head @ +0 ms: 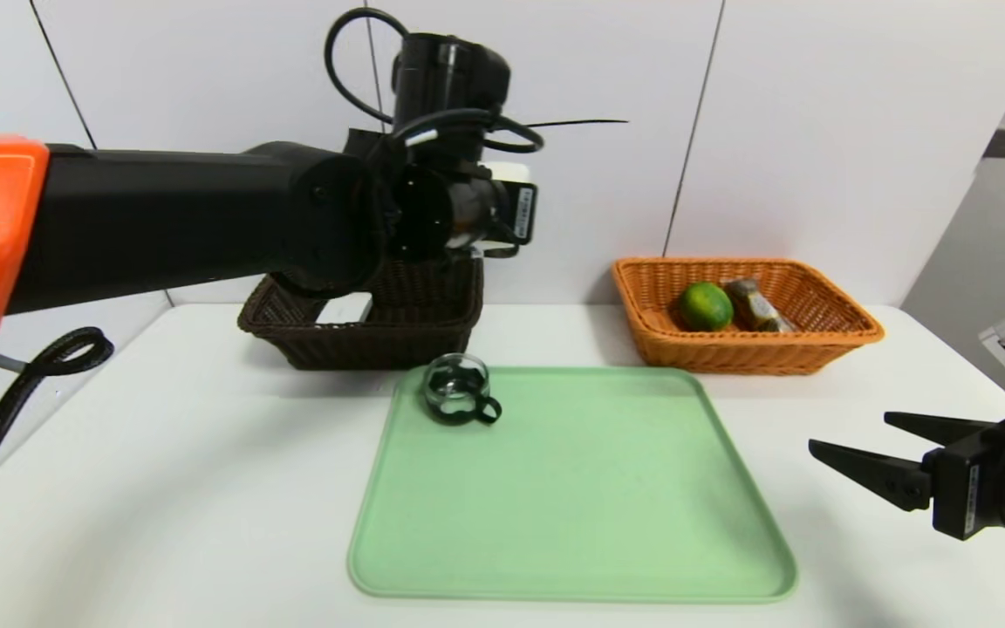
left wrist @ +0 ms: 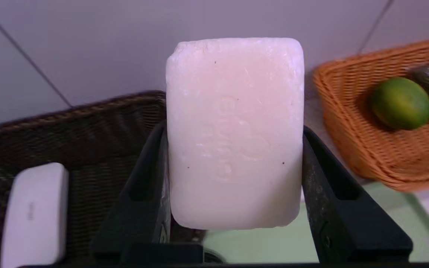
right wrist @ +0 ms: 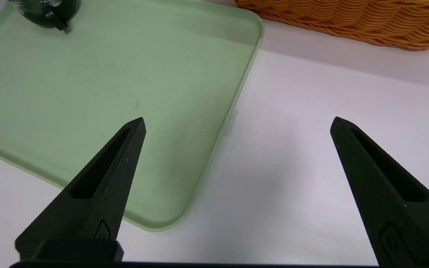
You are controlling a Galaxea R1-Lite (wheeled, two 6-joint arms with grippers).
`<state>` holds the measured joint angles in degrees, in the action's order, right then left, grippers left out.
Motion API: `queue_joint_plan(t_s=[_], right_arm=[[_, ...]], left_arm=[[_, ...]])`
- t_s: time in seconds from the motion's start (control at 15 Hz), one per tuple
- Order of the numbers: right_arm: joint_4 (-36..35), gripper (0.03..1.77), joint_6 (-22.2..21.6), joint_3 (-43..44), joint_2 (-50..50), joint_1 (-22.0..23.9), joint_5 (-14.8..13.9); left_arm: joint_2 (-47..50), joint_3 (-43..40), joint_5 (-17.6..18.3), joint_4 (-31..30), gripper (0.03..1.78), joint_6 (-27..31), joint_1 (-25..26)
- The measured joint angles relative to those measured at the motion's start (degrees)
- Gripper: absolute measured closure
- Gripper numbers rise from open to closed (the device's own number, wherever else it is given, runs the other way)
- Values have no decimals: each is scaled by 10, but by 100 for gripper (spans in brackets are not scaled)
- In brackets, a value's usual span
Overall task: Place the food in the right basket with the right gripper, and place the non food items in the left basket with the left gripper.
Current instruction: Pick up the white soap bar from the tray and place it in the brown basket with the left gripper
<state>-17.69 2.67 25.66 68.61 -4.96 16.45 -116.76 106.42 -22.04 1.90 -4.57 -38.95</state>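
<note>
Nearest the head camera, along the left side of the counter, the left gripper [left wrist: 233,186] is raised to the right of the dark brown left basket [head: 363,336] at the far left of the counter, its fingers [left wrist: 147,178] clamped on both sides of the small white bar [left wrist: 235,134], which stands upright between them clear of any surface. Inside the left basket the flat white case [left wrist: 34,216] already lies against the wicker floor; no other contents can be made out. Toward the middle, the green tray [head: 572,488] carries a single item, the clear glass cup [head: 459,392] with a black handle, standing in the tray's far left corner. At the far right of the counter the orange right basket [head: 747,314] holds the lime [head: 705,305] and, just beside it, the foil-wrapped chocolate pack [head: 755,305]. At the near right edge the right gripper [right wrist: 237,123] is parked low over the bare counter beside the tray, fingers [right wrist: 99,186] spread wide and holding nothing. Status, as judged from this layout: the food portion appears complete. The non-food portion is partly done: case deposited, bar in transit and not yet released, cup not yet collected from the tray.
</note>
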Motion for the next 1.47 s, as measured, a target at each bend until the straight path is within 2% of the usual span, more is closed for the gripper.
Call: queue_joint_plan(t_s=[0.2, 0.33, 0.6, 0.73, 1.47], right_arm=[[0, 9, 2, 0, 1, 0, 0], [2, 9, 3, 1, 1, -1, 0], [3, 9, 3, 0, 1, -4, 0], [3, 9, 5, 0, 3, -4, 0], [-1, 9, 7, 9, 17, -5, -1]], left_arm=[[16, -76, 12, -62, 83, 19, 55], [22, -123, 40, -73, 83, 19, 88], [4, -145, 66, -112, 83, 19, 138], [-13, -148, 68, -143, 83, 19, 148], [-56, -170, 62, -147, 83, 6, 160]])
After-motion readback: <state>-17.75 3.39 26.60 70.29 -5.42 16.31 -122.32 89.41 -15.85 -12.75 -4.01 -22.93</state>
